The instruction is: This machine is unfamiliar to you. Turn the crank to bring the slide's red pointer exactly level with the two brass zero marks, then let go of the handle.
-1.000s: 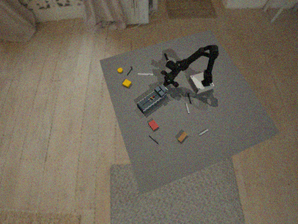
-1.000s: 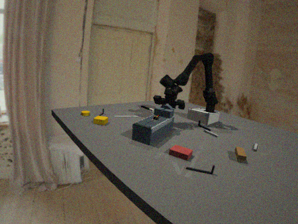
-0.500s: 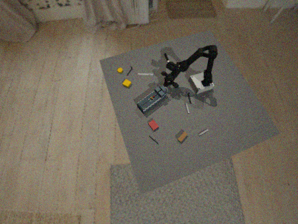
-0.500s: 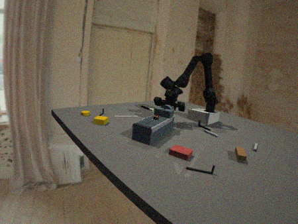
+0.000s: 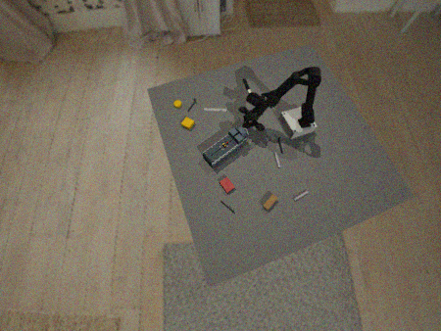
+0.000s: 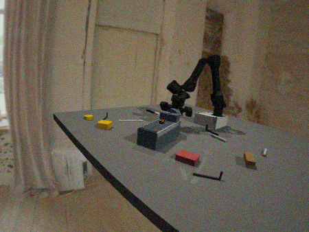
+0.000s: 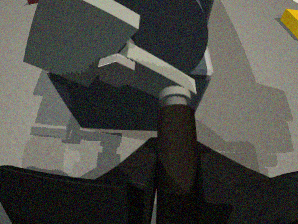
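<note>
You have the gripper [image 5: 253,123] [image 6: 176,110] [image 7: 170,145] at the crank end of the machine [image 5: 224,148] [image 6: 156,134] [image 7: 115,102], its jaws closed on the dark crank handle [image 7: 177,145]. The handle stands out from the end of the pale crank arm [image 7: 162,69], and holding it there, off the hub, should let your wrist carry it round in a circle and so drive the slide.

The machine sits on the table [image 5: 338,191] [image 6: 240,192], with the red block [image 5: 226,184] [image 6: 187,157] beside it and the robot's white base [image 5: 290,128] [image 6: 200,119] beyond its crank end. On top of the machine, between its ends, is the small slide [image 5: 224,144] [image 6: 161,121]; you cannot tell from here whether its pointer is level with the brass marks.

Judge this as the turning step: keep the path round, since a straight pull might strain or slip the grip. Ease off near the marks, then open the jaws without nudging the handle.
</note>
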Controlling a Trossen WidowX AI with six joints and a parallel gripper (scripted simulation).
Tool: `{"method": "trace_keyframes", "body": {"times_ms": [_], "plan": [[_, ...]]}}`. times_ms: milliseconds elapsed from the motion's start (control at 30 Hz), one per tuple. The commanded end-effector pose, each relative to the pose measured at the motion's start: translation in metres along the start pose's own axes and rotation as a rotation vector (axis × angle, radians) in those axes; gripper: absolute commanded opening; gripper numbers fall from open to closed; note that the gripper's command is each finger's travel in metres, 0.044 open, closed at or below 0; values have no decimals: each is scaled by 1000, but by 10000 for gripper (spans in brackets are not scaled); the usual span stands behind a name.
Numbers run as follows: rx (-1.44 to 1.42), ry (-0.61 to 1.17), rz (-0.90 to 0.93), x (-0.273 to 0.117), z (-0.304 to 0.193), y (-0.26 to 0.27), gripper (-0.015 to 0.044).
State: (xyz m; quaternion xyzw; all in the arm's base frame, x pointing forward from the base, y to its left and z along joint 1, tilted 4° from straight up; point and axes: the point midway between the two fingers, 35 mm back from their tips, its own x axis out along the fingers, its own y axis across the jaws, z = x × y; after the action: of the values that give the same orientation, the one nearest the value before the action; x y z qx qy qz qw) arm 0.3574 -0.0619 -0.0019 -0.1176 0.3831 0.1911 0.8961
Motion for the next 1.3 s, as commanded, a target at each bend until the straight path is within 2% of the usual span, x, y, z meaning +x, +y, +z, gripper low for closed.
{"method": "trace_keyframes", "body": {"times_ms": [0, 1267], "plan": [[7, 16, 13, 6, -5, 6, 0], [7, 16, 14, 8, -8, 12, 0]]}}
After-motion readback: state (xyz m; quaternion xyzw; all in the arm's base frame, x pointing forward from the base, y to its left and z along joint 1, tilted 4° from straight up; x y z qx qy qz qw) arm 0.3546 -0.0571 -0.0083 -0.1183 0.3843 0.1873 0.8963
